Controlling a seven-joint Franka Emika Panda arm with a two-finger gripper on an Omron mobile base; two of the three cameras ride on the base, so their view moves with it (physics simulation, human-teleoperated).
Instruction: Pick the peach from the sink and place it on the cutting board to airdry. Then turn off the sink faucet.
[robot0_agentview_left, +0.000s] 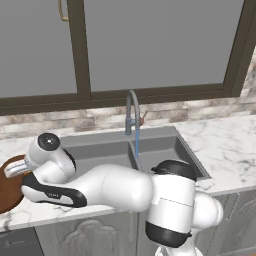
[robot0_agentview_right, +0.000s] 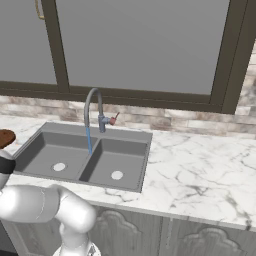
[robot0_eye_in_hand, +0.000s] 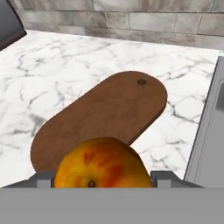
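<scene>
Gripper (robot0_eye_in_hand: 103, 186) closed around the peach (robot0_eye_in_hand: 103, 164), holding it over the near end of the cutting board (robot0_eye_in_hand: 105, 118). White marble counter (robot0_agentview_right: 200, 165) carries the grey double-basin sink (robot0_agentview_right: 50, 150) at its middle; the board lies flat just beside the sink's left edge. Water runs blue from the faucet (robot0_agentview_right: 92, 107) at the sink's back rim, beside its small reddish lever (robot0_agentview_right: 114, 119).

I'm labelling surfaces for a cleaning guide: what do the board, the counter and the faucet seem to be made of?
The board looks like wood: matte reddish-brown with faint grain and a small hole near one end. The counter looks like polished white marble, going by its grey veining, though it could be an imitation. The faucet looks like brushed grey metal, with a small reddish lever; water runs from its spout.
</scene>
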